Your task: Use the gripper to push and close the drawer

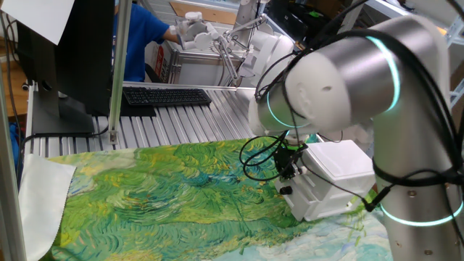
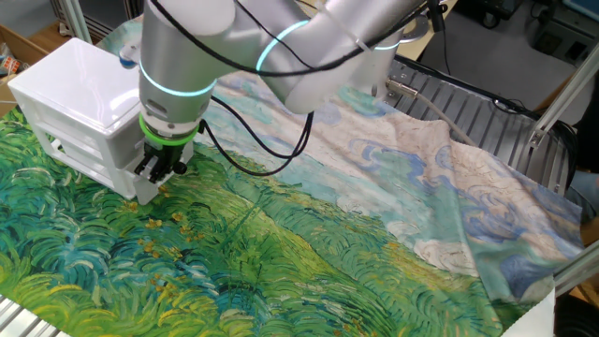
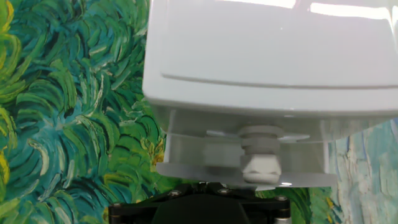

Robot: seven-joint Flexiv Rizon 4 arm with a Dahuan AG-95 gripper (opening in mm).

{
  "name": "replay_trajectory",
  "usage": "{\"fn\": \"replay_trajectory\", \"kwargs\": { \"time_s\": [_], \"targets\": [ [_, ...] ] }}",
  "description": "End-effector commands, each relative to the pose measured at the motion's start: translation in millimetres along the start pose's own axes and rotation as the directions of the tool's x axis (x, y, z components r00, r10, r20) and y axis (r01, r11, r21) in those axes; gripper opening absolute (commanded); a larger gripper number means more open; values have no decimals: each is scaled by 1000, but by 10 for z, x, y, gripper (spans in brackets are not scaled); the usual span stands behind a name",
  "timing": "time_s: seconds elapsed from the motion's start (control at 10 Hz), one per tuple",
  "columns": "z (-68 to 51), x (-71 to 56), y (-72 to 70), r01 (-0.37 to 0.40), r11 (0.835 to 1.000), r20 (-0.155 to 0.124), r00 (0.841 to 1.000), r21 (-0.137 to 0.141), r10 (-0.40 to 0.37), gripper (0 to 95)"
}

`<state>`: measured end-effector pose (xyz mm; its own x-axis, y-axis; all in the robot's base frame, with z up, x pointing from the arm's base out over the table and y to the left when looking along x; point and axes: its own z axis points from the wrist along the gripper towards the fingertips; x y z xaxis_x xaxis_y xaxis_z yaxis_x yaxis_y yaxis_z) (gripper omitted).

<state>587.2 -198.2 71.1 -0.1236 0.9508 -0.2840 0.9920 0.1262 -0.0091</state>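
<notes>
The white box stands on the painted cloth; it also shows in the other fixed view. In the hand view its lower drawer sticks out a little below the lid, with a pale-looking knob on the closed drawer above it. In one fixed view the drawer faces left, with a dark knob. My gripper, black with a green ring, points down right at the drawer front and looks shut and empty. It also shows in one fixed view. In the hand view only its black body shows.
The cloth with green and blue swirls covers the table. A keyboard and a monitor stand at the back on the ribbed metal top. A person in blue is behind them. Cables hang by the gripper.
</notes>
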Motion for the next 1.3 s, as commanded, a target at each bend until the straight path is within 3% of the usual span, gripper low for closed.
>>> {"fn": "replay_trajectory", "kwargs": {
  "time_s": [0.1,0.8,1.3],
  "targets": [
    [81,-79,32,4,1000,0,1000,-5,-4,0],
    [140,-137,35,4,1000,17,1000,-10,-4,0],
    [54,-110,104,-19,1000,-3,1000,-3,19,0]
  ]
}}
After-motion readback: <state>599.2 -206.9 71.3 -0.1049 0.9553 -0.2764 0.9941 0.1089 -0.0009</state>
